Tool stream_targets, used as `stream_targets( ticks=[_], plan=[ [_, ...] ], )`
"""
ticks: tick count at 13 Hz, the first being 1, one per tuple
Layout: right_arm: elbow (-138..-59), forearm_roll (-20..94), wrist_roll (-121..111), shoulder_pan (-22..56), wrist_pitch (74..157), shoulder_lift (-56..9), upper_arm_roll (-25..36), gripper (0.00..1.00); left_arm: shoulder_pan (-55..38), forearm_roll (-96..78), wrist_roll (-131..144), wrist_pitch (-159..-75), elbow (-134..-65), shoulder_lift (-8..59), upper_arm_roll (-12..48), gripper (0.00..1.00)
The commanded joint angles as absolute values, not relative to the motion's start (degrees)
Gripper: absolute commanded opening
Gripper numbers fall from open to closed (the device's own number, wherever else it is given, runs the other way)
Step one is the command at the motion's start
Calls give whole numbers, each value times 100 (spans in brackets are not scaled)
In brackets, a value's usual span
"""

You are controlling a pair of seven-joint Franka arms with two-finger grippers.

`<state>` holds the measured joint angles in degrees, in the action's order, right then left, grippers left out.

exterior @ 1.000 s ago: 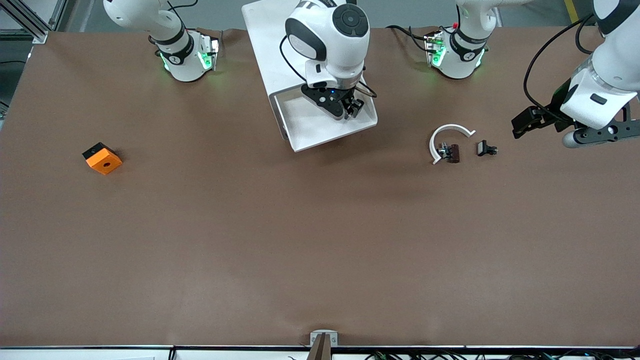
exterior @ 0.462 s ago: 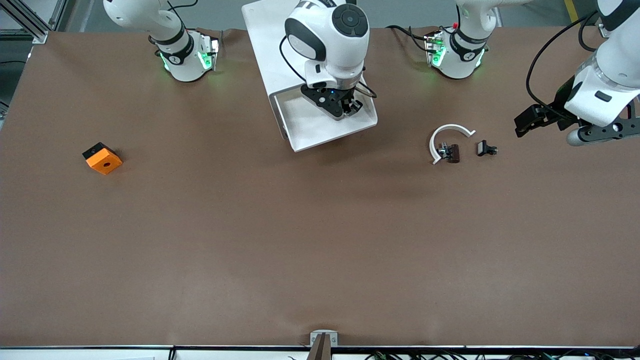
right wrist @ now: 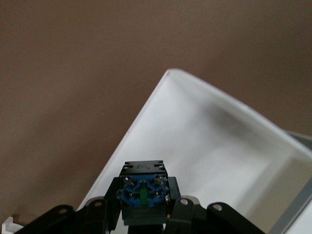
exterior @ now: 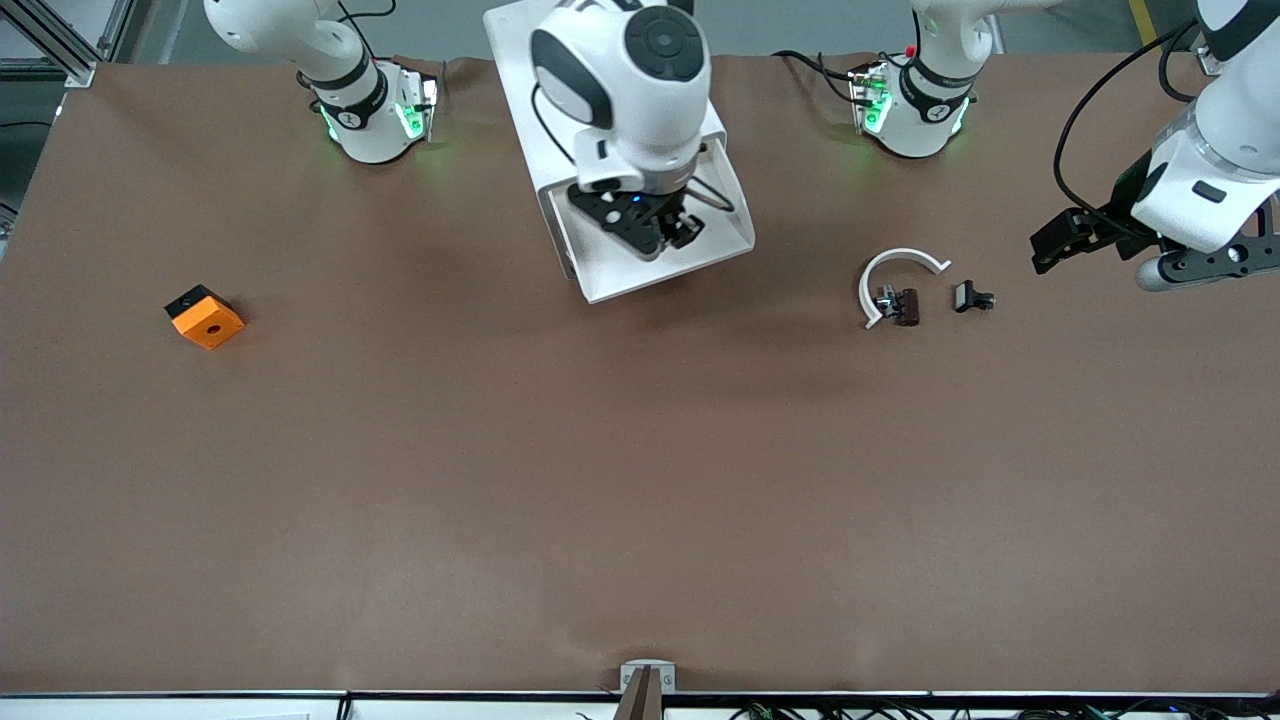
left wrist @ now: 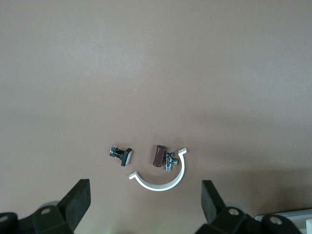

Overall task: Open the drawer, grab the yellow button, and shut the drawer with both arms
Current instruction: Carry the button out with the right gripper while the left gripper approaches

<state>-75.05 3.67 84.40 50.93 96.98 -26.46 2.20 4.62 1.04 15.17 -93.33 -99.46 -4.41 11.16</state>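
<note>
The top drawer (exterior: 612, 285) of the white cabinet (exterior: 520, 70) stands pulled out toward the front camera. My right gripper (exterior: 662, 235) hangs over the open drawer and is shut on the button. In the right wrist view the button (right wrist: 143, 191) shows its black-and-blue body between the fingers (right wrist: 181, 214) above the drawer's white floor (right wrist: 204, 141). Its orange cap is hidden. My left gripper (exterior: 1195, 265) is open and empty in the air at the left arm's end of the table, and its wrist view shows the fingers (left wrist: 78, 202) spread wide.
A white curved piece (exterior: 897, 266), a small brown part (exterior: 906, 306) and a black clip (exterior: 972, 297) lie on the table between the cabinet and my left gripper. The orange block with a hole (exterior: 205, 316) lies toward the right arm's end.
My right gripper has shifted over the drawer toward the right arm's end, now shut on the button. My left gripper held still.
</note>
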Motion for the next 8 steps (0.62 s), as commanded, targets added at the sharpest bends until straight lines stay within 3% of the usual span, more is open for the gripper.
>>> stream_targets(
  ticks=[1, 5, 8],
  plan=[
    [-7348, 545, 7117, 4196, 9326, -2383, 158, 0, 554, 62, 1503, -9264, -9967, -545, 1160, 100],
    [-7470, 519, 4849, 2886, 9114, -2276, 176, 0, 545, 62, 1512, -9246, -9967, -493, 1143, 100],
    [-7961, 422, 3274, 1989, 9578, -2285, 193, 0, 492, 62, 1521, -9342, -9958, -230, 1187, 100]
  ],
)
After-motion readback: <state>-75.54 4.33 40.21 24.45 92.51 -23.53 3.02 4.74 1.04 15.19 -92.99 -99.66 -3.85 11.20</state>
